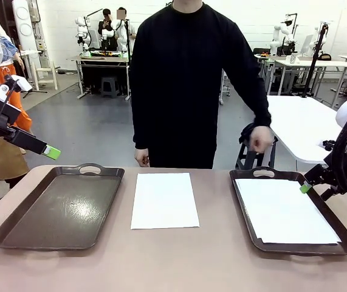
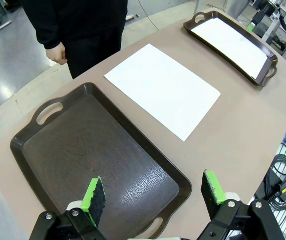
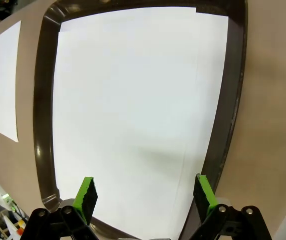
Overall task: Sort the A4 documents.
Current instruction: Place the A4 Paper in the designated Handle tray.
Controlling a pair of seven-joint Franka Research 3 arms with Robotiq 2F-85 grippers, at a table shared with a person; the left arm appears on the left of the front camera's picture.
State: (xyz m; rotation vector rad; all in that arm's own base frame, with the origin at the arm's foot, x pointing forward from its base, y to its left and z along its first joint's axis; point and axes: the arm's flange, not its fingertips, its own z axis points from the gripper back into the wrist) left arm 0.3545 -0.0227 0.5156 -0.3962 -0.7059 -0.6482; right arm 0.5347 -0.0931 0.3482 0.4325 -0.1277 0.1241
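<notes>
**Fig. Right gripper over the filled tray; release stage of sorting the A4 documents.**

The right gripper (image 3: 143, 179) has its green pads (image 3: 86, 192) set wide apart with nothing between them. Directly below and ahead of the fingers lie the sheets in the tray (image 3: 132, 100). Faint offset edges suggest more than one sheet in the stack. The right tray (image 3: 234, 100) frames the sheets on every side of the gripper. The pads are clear of the paper.

Well off to the side of this gripper, past the tray wall, a single sheet (image 1: 164, 199) lies flat on the table (image 1: 173, 264), between the two trays.

The left gripper (image 2: 153, 180) also has its jaws apart and empty, and it hangs above the near end of the bare left tray (image 2: 92, 145). The loose sheet lies beyond that tray's inner side rim. A person stands at the far side, one hand (image 1: 261, 139) blurred and well clear of the trays.

Judgement: the deposit looks done. The right gripper would best rise straight away from the stack with its pads spread, so that no sheet is dragged or lifted. The sheet on the table offers no raised edge, so it will likely need a shallow approach at one border.
</notes>
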